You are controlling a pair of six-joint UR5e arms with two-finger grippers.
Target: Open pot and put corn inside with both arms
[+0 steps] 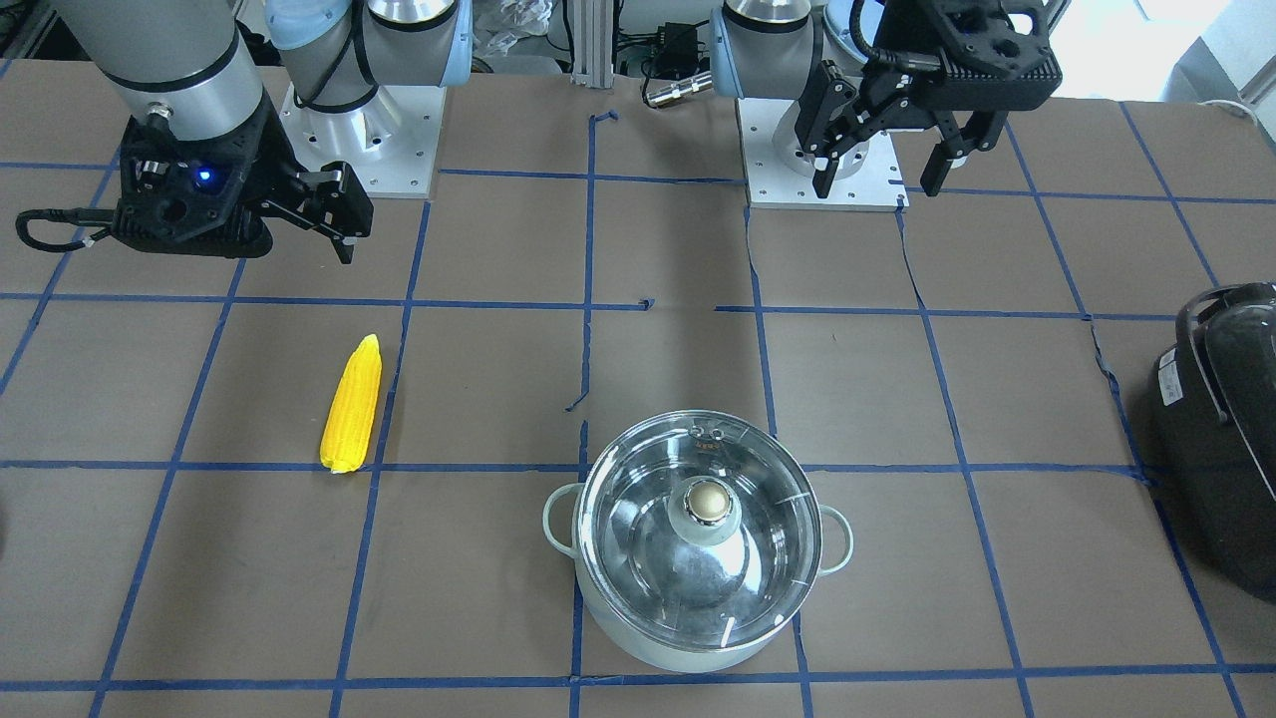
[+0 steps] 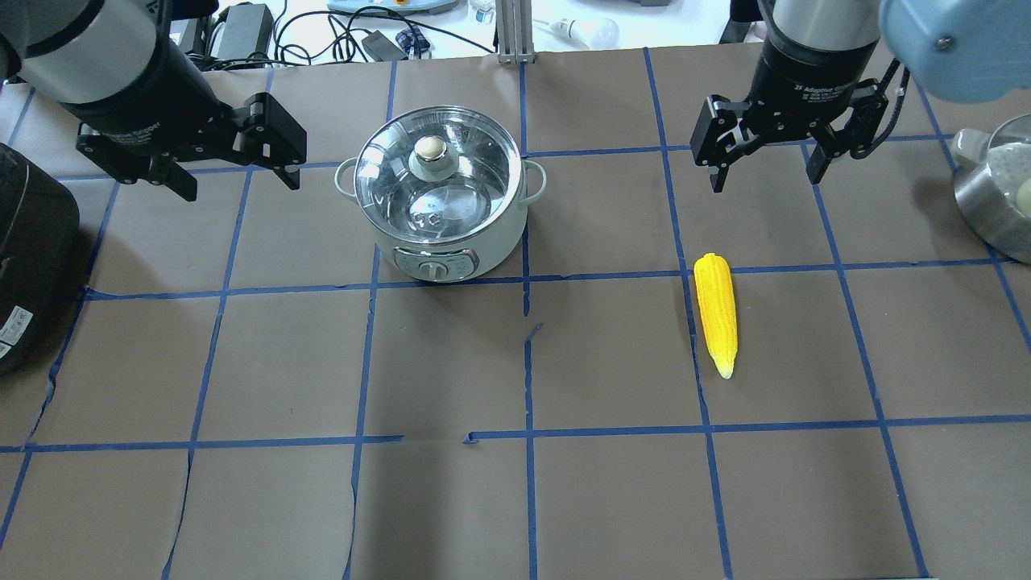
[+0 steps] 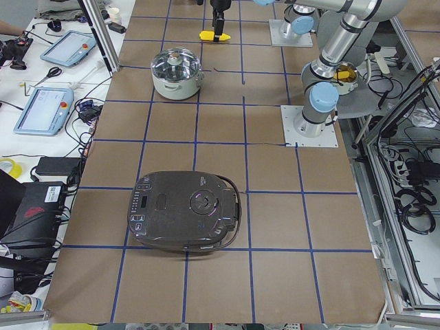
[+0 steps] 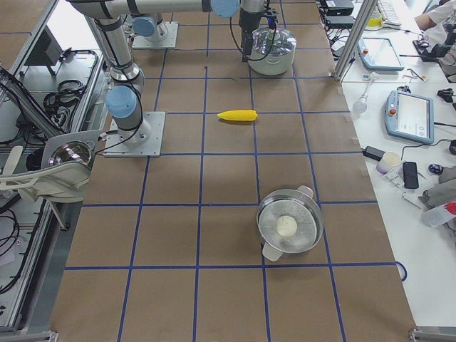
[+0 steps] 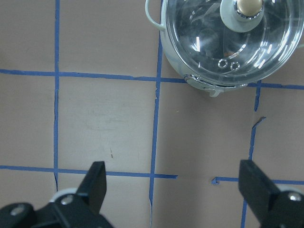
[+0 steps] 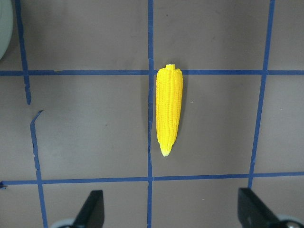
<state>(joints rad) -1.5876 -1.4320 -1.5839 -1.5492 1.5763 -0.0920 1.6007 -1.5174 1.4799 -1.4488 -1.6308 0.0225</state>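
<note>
**Lid on, corn out on the bench, both claws open**

The mint-green pot sits near the far edge of the bench, around the middle of its length and a bit to the robot's left. Its glass lid is fully on, with the brass knob on top.

The corn lies flat on the right half, well apart from the pot. It runs along a blue tape line, with its thin tip toward the robot's edge.

The left gripper hangs above the bench just left of the pot, its 2 fingers spread wide and holding nothing. The right gripper hovers high above the corn, also spread and empty.

A black appliance sits at the bench's left edge. A steel pot sits at the right edge.
</note>
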